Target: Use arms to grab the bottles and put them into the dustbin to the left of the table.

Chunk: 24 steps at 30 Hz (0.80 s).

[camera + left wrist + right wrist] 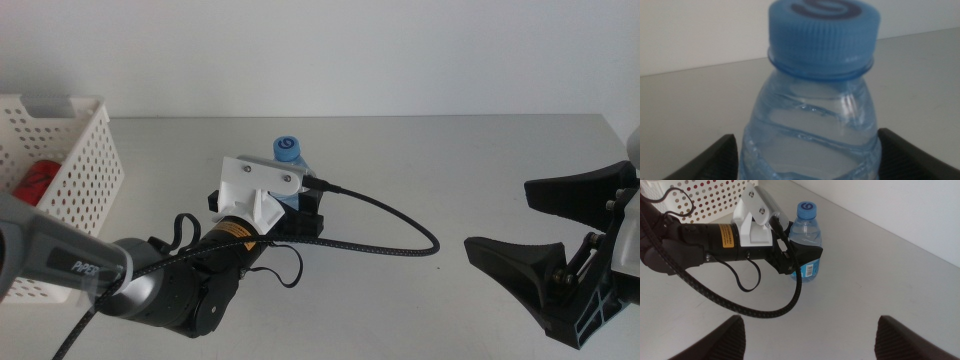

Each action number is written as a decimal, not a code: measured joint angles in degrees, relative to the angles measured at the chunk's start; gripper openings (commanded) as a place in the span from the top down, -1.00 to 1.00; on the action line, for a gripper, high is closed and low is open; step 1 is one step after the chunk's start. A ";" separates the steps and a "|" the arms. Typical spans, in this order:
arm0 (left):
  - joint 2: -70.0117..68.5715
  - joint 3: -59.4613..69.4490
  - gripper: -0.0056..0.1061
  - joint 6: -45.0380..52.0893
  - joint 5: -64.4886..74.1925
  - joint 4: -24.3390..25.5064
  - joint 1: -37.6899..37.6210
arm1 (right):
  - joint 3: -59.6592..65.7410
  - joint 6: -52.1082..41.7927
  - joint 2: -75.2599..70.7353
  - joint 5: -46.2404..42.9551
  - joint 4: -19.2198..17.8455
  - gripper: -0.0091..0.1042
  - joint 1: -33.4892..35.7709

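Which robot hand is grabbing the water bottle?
The left gripper: its jaws sit on both sides of the blue-capped water bottle. The right gripper waits open at the table's right, holding nothing.

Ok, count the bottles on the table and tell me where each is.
1: the blue-capped water bottle stands mid-table, between the left gripper's jaws. The white basket at the left holds something red, only partly visible, so more may be hidden inside.
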 measured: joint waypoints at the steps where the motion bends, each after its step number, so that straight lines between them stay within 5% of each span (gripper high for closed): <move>1: 0.58 0.00 -0.78 0.00 -1.02 -0.06 0.00 | 0.00 0.00 0.00 0.00 0.00 -0.32 0.00; 5: 3.23 -0.13 -0.72 0.00 -6.30 -0.72 0.00 | 0.00 0.00 0.00 0.00 0.00 -0.32 0.00; 10: 5.19 -0.26 -0.39 0.00 -9.65 -0.81 0.00 | 0.00 0.00 0.00 0.00 0.00 -0.32 0.00; 14: 5.25 -0.26 0.21 0.00 -9.61 -0.80 0.00 | 0.00 0.00 0.00 0.00 0.00 -0.32 0.00; 15: 5.25 -0.26 0.61 0.00 -9.61 -0.60 0.00 | 0.00 0.00 0.00 0.00 0.00 -0.32 0.00; 17: 4.88 -0.26 0.93 0.00 -8.94 -0.49 0.00 | 0.00 0.00 0.00 0.00 0.00 -0.32 0.00; 24: -6.78 0.66 0.93 1.03 10.78 0.20 0.00 | 0.00 0.00 0.00 0.00 0.00 -0.32 0.00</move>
